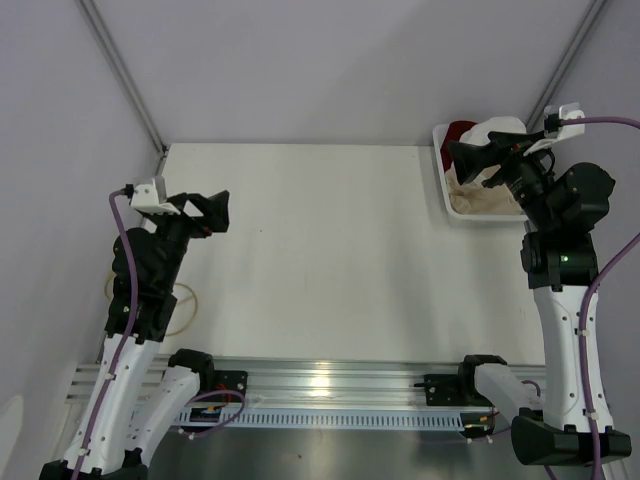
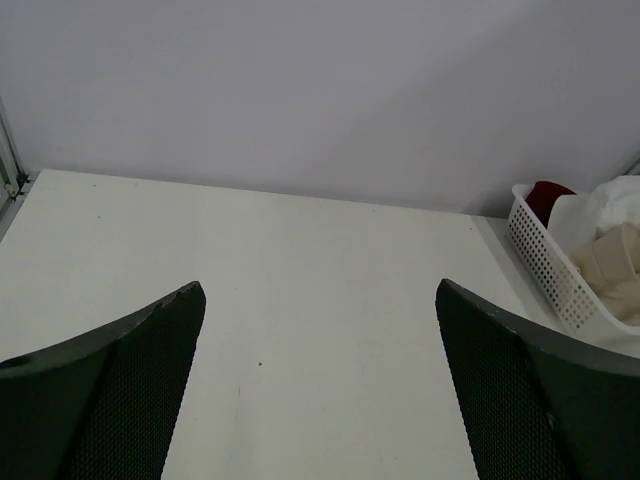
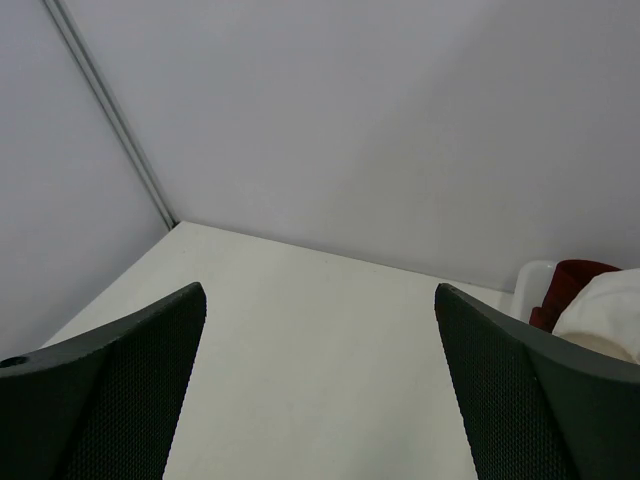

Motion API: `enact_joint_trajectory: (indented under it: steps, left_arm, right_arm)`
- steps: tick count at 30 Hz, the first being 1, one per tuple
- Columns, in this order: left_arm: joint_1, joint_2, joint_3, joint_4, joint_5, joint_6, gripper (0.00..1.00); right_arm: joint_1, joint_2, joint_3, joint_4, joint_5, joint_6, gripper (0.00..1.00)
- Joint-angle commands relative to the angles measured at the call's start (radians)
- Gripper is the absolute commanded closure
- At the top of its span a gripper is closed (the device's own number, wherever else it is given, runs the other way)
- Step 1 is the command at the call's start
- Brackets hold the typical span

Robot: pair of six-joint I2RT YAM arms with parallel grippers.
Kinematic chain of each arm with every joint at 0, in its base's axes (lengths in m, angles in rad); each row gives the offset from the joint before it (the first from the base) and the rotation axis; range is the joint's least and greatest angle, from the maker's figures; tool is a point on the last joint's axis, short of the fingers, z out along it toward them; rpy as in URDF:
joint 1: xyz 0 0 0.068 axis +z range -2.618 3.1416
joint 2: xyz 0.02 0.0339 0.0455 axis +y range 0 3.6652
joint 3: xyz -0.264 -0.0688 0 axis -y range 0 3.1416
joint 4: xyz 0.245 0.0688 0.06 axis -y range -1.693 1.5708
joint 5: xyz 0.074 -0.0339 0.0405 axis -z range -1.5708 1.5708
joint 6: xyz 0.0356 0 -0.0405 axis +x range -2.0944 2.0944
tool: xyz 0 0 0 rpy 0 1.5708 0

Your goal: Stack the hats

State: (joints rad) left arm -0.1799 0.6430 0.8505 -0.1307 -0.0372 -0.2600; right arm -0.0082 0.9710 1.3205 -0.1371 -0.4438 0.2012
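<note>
Nothing was stacked yet: the hats (image 1: pixel 478 198) lay heaped in the basket (image 1: pixel 441 172), and my left fingers (image 2: pixel 130 390) and right fingers (image 3: pixel 520 400) hung wide and empty.

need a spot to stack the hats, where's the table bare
The middle of the table is bare, from the left gripper across to the white basket. Crowded: the far right corner, where hats fill the basket by the right gripper, and the wire ring near left.
</note>
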Motion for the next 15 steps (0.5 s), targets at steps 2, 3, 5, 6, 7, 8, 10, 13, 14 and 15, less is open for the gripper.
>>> enact_joint_trajectory:
  steps: [2, 3, 5, 6, 7, 8, 10, 13, 14, 15]
  left_arm:
    - [0.007, -0.011, 0.013, 0.017, 0.066, 0.033, 0.0]
    - [0.007, -0.012, 0.01, 0.025, 0.071, 0.033, 0.01]
    - [0.007, -0.016, 0.004, 0.028, 0.072, 0.033, 0.0]
    - [0.007, -0.013, 0.005, 0.025, 0.072, 0.034, 0.0]
    - [0.007, -0.013, 0.007, 0.023, 0.071, 0.044, 0.01]
    - [0.008, -0.008, 0.01, 0.02, 0.071, 0.051, 0.0]
    - [0.007, 0.012, 0.024, -0.003, 0.047, 0.068, 0.01]
    - [0.008, 0.068, 0.068, -0.075, -0.045, 0.054, 0.0]
    - [0.008, 0.081, 0.094, -0.099, -0.132, 0.044, 0.01]
    - [0.007, 0.095, 0.105, -0.154, -0.18, 0.015, 0.0]
  right_arm:
    - [0.005, -0.015, 0.005, 0.027, -0.009, -0.014, 0.01]
    - [0.005, -0.015, 0.002, 0.024, -0.007, -0.016, 0.01]
    - [0.031, -0.017, 0.002, 0.019, -0.006, -0.017, 0.01]
    - [0.031, -0.018, 0.0, 0.019, -0.004, -0.014, 0.01]
    - [0.031, -0.021, -0.003, 0.025, -0.003, -0.013, 0.01]
    - [0.031, -0.022, -0.009, 0.033, 0.0, -0.002, 0.01]
    - [0.033, -0.028, -0.053, 0.098, -0.003, 0.029, 0.0]
    - [0.04, -0.015, -0.108, 0.18, -0.047, 0.104, 0.01]
    - [0.046, -0.002, -0.113, 0.183, -0.056, 0.115, 0.01]
    - [0.056, 0.006, -0.115, 0.182, -0.058, 0.113, 0.01]
